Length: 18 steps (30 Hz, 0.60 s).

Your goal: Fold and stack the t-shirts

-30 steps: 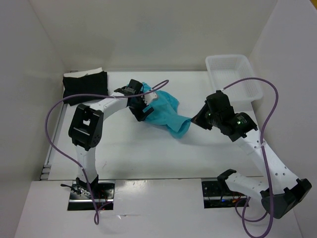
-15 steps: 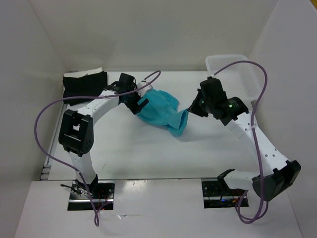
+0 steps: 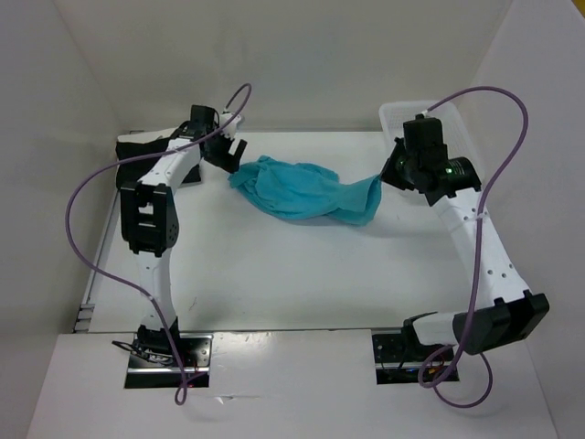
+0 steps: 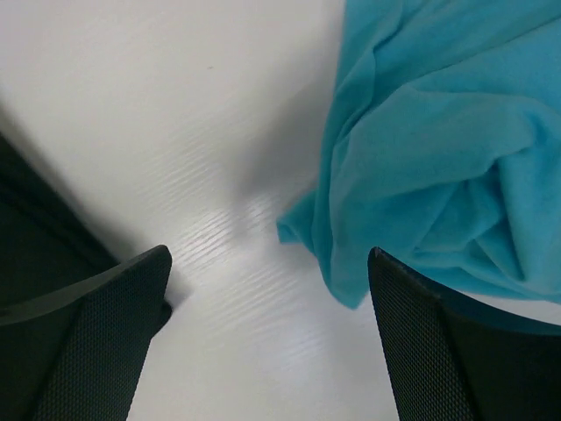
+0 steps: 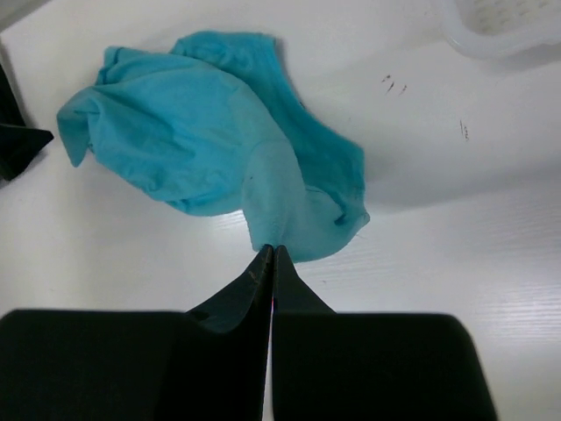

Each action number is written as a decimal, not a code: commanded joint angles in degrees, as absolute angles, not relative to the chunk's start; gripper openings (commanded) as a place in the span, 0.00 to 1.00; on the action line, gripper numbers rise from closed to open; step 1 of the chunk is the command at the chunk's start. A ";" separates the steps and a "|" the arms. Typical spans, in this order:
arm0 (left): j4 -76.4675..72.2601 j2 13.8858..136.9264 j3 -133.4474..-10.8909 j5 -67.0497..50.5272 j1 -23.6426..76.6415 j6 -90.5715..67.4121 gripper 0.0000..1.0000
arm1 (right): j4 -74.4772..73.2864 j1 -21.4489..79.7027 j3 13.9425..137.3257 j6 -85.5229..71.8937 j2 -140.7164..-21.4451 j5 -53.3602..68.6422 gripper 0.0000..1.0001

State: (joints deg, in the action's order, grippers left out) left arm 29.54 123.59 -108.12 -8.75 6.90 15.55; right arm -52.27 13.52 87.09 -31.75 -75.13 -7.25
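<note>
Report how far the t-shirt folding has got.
Done: the black t-shirt looks folded in the far left corner, partly behind the left arm. In hand: the turquoise t-shirt lies crumpled on the table, right jaws shut on its right end, left jaws open by its left end, holding nothing. Left: spread, fold and stack it.

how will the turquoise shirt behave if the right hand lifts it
Likely floppy: the turquoise shirt lies in soft crumpled folds, so it would probably drape from the right hand pinching its edge. It looks thin, so probably light; pushed, it may bunch rather than slide flat.
</note>
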 commanded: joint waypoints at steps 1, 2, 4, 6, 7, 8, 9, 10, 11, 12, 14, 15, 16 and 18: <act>34.36 128.57 -112.14 -17.91 8.26 13.18 0.99 | -53.00 13.36 87.19 -29.44 -77.34 -7.39 0.00; 34.97 129.89 -112.67 -19.93 8.26 13.71 0.99 | -53.00 13.36 87.19 -29.44 -77.34 -7.38 0.00; 35.60 129.90 -111.89 -20.48 8.26 13.71 0.99 | -52.47 13.36 87.19 -29.44 -78.05 -6.86 0.00; 34.28 129.90 -108.56 -21.96 8.26 13.71 0.96 | -52.47 13.36 87.19 -29.44 -78.57 -6.86 0.00; 34.28 128.68 -107.33 -22.67 8.26 13.71 0.96 | -52.47 13.36 87.19 -29.44 -78.57 -6.25 0.00; 33.58 128.67 -106.10 -23.55 8.78 14.49 0.93 | -52.47 12.84 87.19 -29.44 -78.57 -6.24 0.00; 33.57 128.06 -104.34 -24.34 9.40 15.20 0.86 | -51.95 12.83 87.19 -29.44 -79.10 -6.24 0.00; 33.57 128.06 -103.80 -24.35 9.93 15.21 0.80 | -51.94 12.83 87.19 -29.44 -79.10 -6.24 0.00; 33.57 128.06 -103.80 -23.65 9.93 15.21 0.69 | -51.94 12.83 87.19 -29.44 -79.10 -6.24 0.00; 33.57 128.06 -103.80 -23.12 10.45 15.21 0.57 | -51.94 12.83 87.19 -29.44 -79.10 -5.72 0.00; 34.44 128.06 -104.84 -23.12 9.94 14.60 0.10 | -51.94 12.83 87.71 -29.44 -78.58 -5.71 0.00; 35.06 126.14 -104.85 -22.59 9.41 14.59 0.01 | -52.47 12.83 88.58 -29.44 -78.57 -5.71 0.00; 35.07 124.64 -104.85 -21.89 9.40 15.46 0.00 | -52.47 12.83 89.20 -28.83 -78.57 -6.50 0.00; 36.29 118.61 -105.38 -19.70 9.40 18.61 0.00 | -54.49 12.83 91.04 -28.22 -77.26 -8.25 0.00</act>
State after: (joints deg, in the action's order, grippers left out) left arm 34.96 128.57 -104.12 -20.03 10.00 15.35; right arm -52.73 13.23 87.13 -29.93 -79.11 -6.39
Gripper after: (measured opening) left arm 0.011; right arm 0.003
